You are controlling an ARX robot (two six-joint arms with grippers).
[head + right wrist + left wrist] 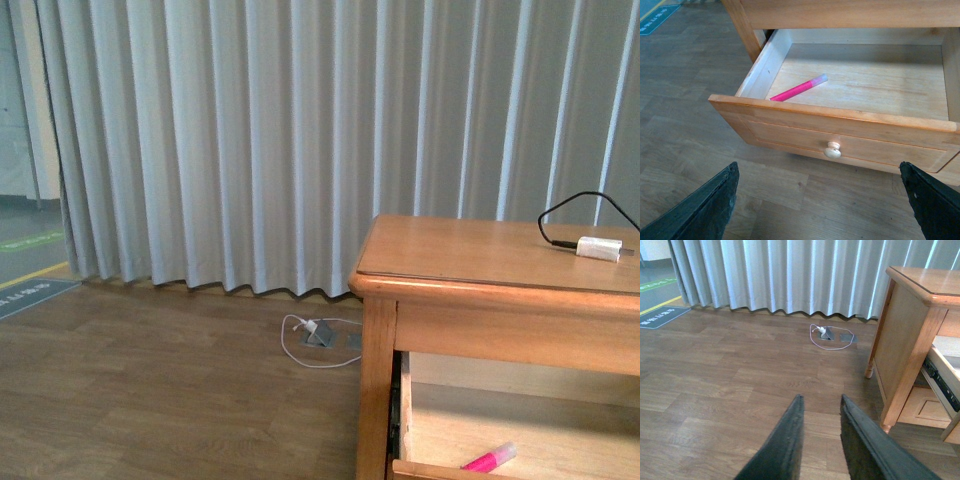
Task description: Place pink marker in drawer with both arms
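The pink marker (799, 88) lies flat on the floor of the open top drawer (840, 125), near its left wall; it also shows in the front view (488, 458). The drawer is pulled well out of the honey-brown dresser (480, 270), its pale round knob (832, 149) facing me. My right gripper (820, 172) is open wide and empty, hanging in front of the drawer front, below the knob. My left gripper (821, 402) is open and empty over the wooden floor, left of the dresser's side (900, 340).
A white adapter (598, 247) with a black cable lies on the dresser top. A floor socket with a white cable (318, 335) sits near the grey curtain (300, 130). The lower drawer (927, 410) shows beside the dresser leg.
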